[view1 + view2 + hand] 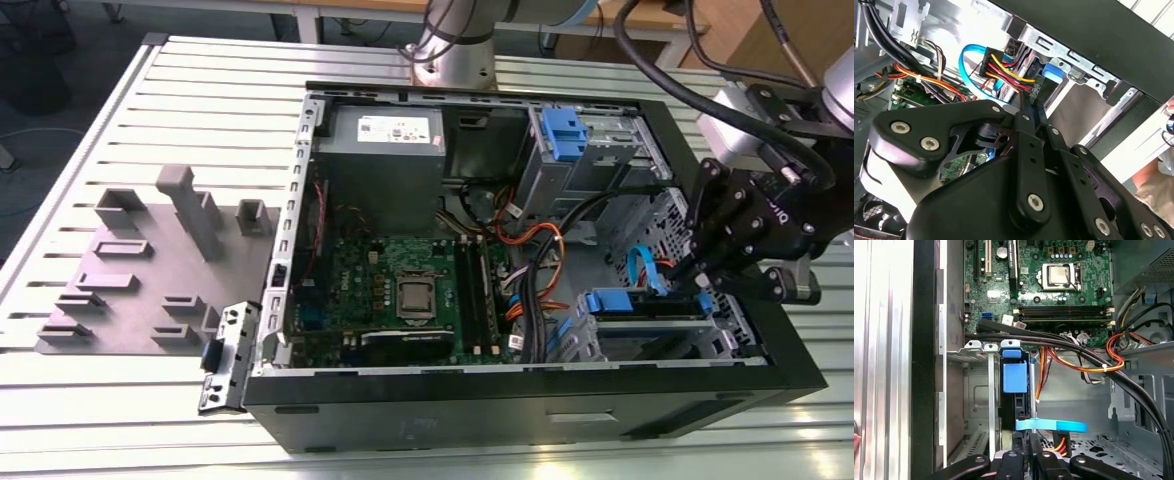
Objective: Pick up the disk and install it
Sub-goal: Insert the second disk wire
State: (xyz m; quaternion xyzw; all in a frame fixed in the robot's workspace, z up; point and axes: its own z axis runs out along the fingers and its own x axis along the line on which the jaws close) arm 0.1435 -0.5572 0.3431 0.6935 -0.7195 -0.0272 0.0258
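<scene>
Exterior view: end effector (703,285) reaching into open computer case (534,395) on table (80,400), apparently gripping disk (1015,390) edge-on in drive cage (974,347). Install step underway; seating disk fully demands straight push.

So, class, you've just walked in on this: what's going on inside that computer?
A single robot arm is working inside an open computer case lying on a slatted table. Its gripper is down at the drive cage, on the exterior view's right, right up against the disk. The disk stands edge-on in the cage with its blue rail showing. A blue cable crosses just beside the gripper. Whether the disk is fully seated cannot be told.
</scene>
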